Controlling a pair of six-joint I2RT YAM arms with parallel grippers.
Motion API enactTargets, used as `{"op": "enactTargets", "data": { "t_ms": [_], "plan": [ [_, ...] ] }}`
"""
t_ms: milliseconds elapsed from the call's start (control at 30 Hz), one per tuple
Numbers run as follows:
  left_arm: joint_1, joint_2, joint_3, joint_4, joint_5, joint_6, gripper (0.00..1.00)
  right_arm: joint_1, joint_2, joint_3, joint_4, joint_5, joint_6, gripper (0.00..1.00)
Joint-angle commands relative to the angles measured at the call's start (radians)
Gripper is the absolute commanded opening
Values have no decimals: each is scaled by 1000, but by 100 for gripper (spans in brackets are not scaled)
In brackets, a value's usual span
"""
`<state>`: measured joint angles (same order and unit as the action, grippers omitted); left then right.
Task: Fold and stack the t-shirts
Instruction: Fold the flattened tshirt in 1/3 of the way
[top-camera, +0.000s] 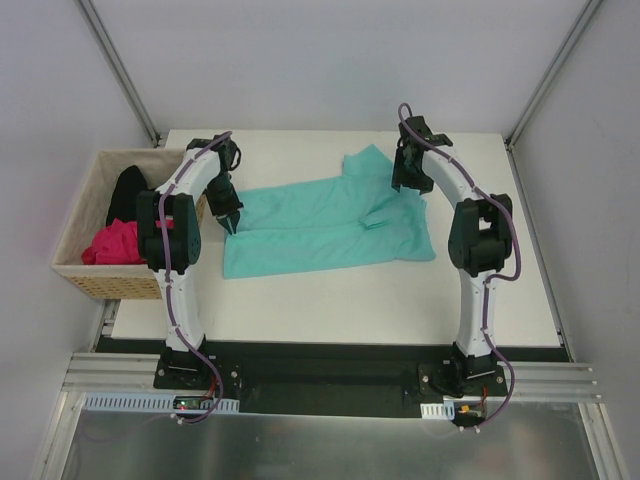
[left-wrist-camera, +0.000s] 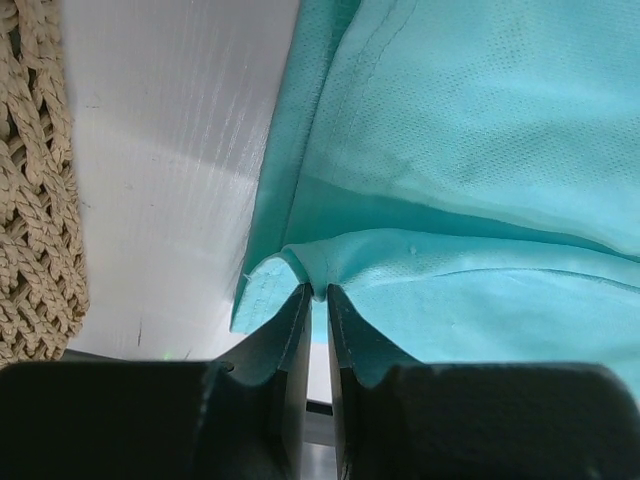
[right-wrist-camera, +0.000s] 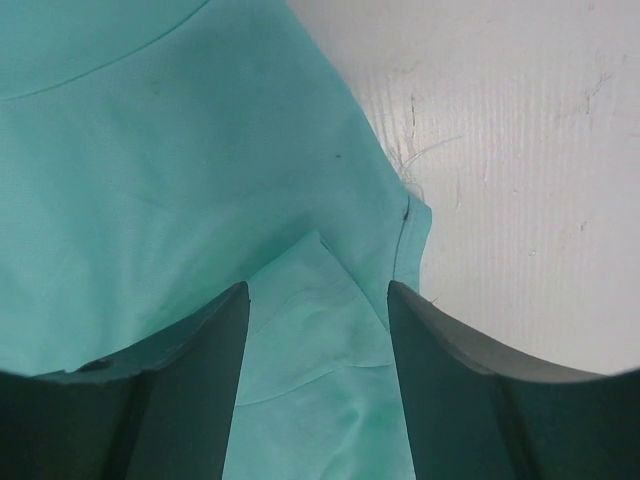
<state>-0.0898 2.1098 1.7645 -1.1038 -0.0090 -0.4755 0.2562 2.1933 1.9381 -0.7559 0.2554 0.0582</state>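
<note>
Basket holding two shirts, left hand pinching one teal shirt, right hand spread

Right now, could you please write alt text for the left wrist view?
The left gripper, nearly closed, pinches a folded edge of the teal t-shirt lying on the white table. A woven wicker basket edges the frame at far left.

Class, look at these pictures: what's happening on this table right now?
Two robot arms are folding a teal t-shirt on the white table. The left gripper pinches its edge near the wicker basket; the right gripper hovers open over the other end. A pink shirt and a black shirt lie in the basket.
</note>
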Motion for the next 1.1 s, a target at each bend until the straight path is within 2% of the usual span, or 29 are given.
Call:
{"op": "enactTargets", "data": {
  "t_ms": [0,133,233,433,467,533,700,1067],
  "plan": [
    [9,-31,33,-19,-11,2,11,-20,-70,55,6,8,-18,61],
    [9,-50,49,-19,-25,-2,11,-34,-108,50,4,5,-20,58],
    [10,-65,70,-19,-34,-3,11,-35,-157,10,13,-24,-15,51],
    [12,-114,116,2,-20,-9,11,-29,-254,-166,93,-79,17,19],
    [12,-132,118,18,-19,-12,11,-29,-268,-203,93,-96,29,10],
    [12,-151,125,30,-8,-14,11,-23,-274,-235,101,-111,40,2],
    [12,-194,121,30,35,-26,11,3,-282,-329,133,-165,58,1],
    [10,-293,29,36,49,-34,11,64,-239,-347,141,-205,69,1]
  ]
}}
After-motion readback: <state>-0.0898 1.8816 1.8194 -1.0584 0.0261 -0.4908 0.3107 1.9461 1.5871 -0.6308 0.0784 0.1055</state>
